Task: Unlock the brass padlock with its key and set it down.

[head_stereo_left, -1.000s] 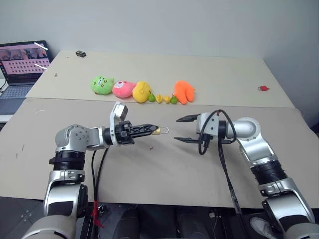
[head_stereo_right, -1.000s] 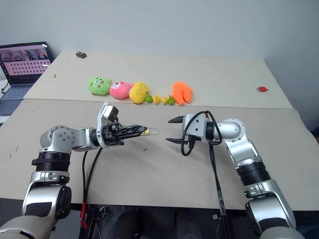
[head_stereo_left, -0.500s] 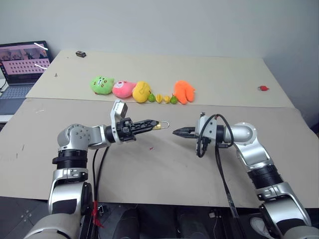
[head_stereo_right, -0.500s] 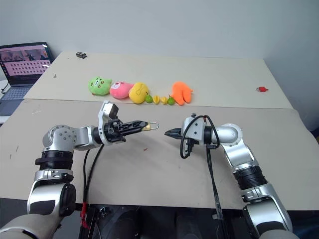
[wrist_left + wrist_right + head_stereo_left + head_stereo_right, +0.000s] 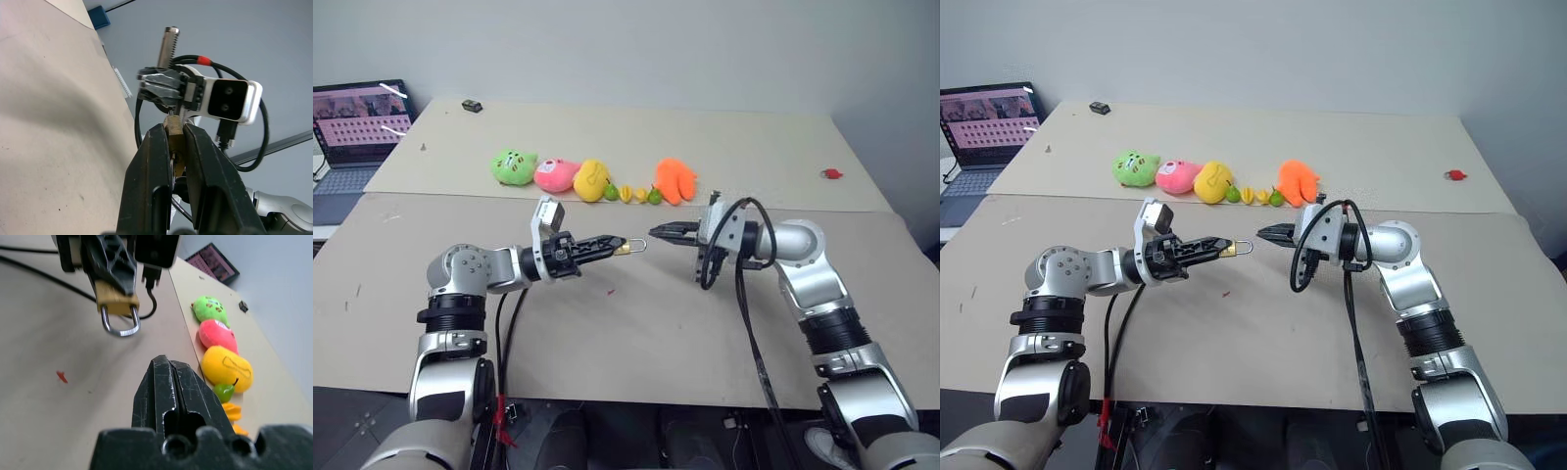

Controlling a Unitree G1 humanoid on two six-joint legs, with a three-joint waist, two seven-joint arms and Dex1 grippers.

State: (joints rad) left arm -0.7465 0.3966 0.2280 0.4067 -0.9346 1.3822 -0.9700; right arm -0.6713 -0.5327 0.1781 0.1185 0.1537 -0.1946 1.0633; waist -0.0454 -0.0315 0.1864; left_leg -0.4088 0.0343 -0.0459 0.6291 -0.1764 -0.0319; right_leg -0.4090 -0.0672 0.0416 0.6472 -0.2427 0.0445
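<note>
Brass padlock (image 5: 623, 249): we log it clamped in the left end effector (image 5: 610, 242) (shackle outward), above the tabletop (image 5: 636, 333); right end effector (image 5: 661, 232) closed, empty, just beside.

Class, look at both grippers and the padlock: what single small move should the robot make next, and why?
Probably the right gripper should go over to the shackle of the padlock. The left gripper holds the brass padlock up in the air, shackle toward the right gripper, whose fingers are shut on nothing, so no key is at the lock.
</note>
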